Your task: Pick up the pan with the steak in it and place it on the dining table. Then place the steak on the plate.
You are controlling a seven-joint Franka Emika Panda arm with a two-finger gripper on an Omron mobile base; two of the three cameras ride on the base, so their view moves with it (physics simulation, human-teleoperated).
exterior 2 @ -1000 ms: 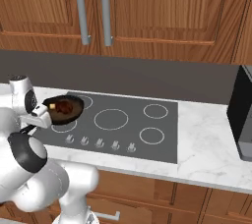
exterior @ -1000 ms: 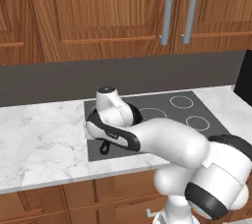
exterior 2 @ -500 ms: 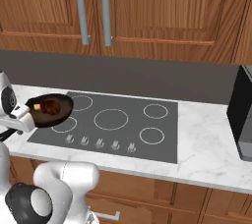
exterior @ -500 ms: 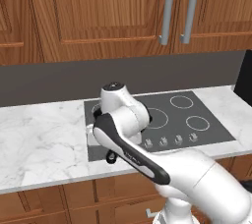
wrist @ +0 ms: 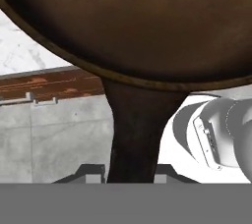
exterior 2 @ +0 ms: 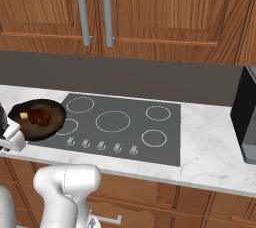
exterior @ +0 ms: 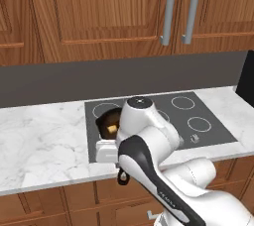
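Observation:
The pan (exterior 2: pixel 38 120), a small black skillet with a brownish inside, hangs a little above the front left corner of the cooktop (exterior 2: pixel 125 122). The steak (exterior 2: pixel 41 117) lies in it, with a pale yellow bit on its left. My gripper (exterior 2: pixel 15 133) is shut on the pan's handle (wrist: pixel 133 134) at the pan's near left side. From the left base view the pan (exterior: pixel 106 122) shows just behind my hand, and the gripper (exterior: pixel 111 143) is partly hidden by the arm. In the hand view the pan's body (wrist: pixel 128 21) spreads across the top, and the handle runs down into the gripper (wrist: pixel 130 176). The dining table and the plate are out of view.
The cooktop (exterior: pixel 193 121) has several ring burners and a row of knobs (exterior 2: pixel 100 145) along its front. Marble counter (exterior: pixel 39 141) stretches to the left of it. Wooden wall cabinets (exterior: pixel 124 12) hang above. A dark appliance (exterior 2: pixel 247 117) stands at the counter's right end.
The arm has swung and carried the pan with the steak off the left burner, leftwards and toward the counter's front edge. The grip on the handle has held.

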